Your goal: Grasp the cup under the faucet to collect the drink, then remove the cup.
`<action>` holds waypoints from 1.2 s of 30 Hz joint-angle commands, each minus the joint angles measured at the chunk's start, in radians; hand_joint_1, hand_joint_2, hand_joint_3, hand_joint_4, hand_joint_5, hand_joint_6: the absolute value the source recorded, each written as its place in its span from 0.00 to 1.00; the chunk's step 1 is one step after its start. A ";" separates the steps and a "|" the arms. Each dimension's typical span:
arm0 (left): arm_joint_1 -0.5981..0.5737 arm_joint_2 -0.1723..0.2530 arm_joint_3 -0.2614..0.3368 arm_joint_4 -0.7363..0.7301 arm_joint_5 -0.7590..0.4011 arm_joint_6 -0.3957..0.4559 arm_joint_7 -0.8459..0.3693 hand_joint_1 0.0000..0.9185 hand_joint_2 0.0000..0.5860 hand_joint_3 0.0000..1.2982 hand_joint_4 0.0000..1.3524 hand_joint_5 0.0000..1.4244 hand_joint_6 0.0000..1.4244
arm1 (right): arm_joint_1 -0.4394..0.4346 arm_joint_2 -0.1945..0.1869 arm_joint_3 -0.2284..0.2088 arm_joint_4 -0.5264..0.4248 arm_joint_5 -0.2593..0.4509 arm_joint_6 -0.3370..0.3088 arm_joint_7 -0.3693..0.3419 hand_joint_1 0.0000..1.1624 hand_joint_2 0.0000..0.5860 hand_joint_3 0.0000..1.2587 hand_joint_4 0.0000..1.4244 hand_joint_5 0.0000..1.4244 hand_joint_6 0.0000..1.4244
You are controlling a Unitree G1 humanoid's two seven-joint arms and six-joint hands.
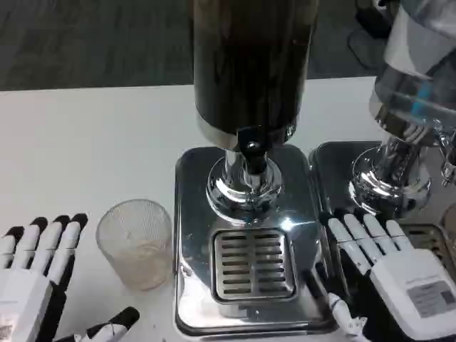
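A clear ribbed plastic cup (135, 242) stands upright on the white table, just left of the drink dispenser's chrome base (192, 214). The dispenser's dark tank (249, 64) rises at centre, its faucet (251, 153) pointing down over the slotted drip grate (254, 263). Nothing stands on the grate. My left hand (32, 274) lies at the bottom left, fingers straight and pointing away, a short gap left of the cup. My right hand (395, 267) lies at the bottom right beside the base, fingers extended and spread, holding nothing.
A second dispenser (410, 85) with a clear tank stands at the right on its own chrome base (335, 164), close behind my right hand. The white table (85, 142) stretches out to the left and back.
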 commanded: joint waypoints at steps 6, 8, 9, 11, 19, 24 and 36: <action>0.000 0.023 0.021 0.045 -0.026 -0.026 0.008 0.00 0.26 0.00 0.00 0.00 0.00 | 0.006 0.029 0.026 -0.021 -0.034 0.032 0.014 0.04 0.91 0.02 0.00 0.00 0.00; 0.003 0.026 0.027 0.045 -0.029 -0.035 0.008 0.00 0.26 0.00 0.00 0.00 0.00 | 0.007 0.035 0.032 -0.022 -0.040 0.037 0.013 0.04 0.91 0.02 0.00 0.00 0.00; 0.005 0.027 0.029 0.046 -0.031 -0.039 0.009 0.00 0.26 0.00 0.00 0.00 0.00 | 0.006 0.038 0.033 -0.021 -0.042 0.038 0.010 0.04 0.91 0.02 0.00 0.00 0.00; 0.006 0.029 0.032 0.049 -0.032 -0.044 0.011 0.00 0.26 0.00 0.00 0.00 0.00 | 0.002 0.042 0.035 -0.019 -0.046 0.041 0.009 0.04 0.91 0.02 0.00 0.00 0.00; -0.032 0.000 0.065 0.125 -0.107 -0.083 0.066 0.00 0.22 0.00 0.00 0.00 0.00 | -0.004 0.054 0.047 -0.017 -0.057 0.051 0.015 0.04 0.91 0.02 0.00 0.00 0.00; -0.122 -0.023 0.069 0.282 -0.278 -0.224 0.091 0.00 0.03 0.00 0.00 0.00 0.00 | -0.003 0.066 0.053 -0.015 -0.068 0.067 0.007 0.04 0.91 0.02 0.00 0.00 0.00; -0.322 -0.002 0.002 0.597 -0.427 -0.513 0.002 0.00 0.00 0.00 0.00 0.00 0.00 | 0.017 0.091 0.064 -0.029 -0.082 0.103 -0.003 0.04 0.91 0.02 0.00 0.00 0.00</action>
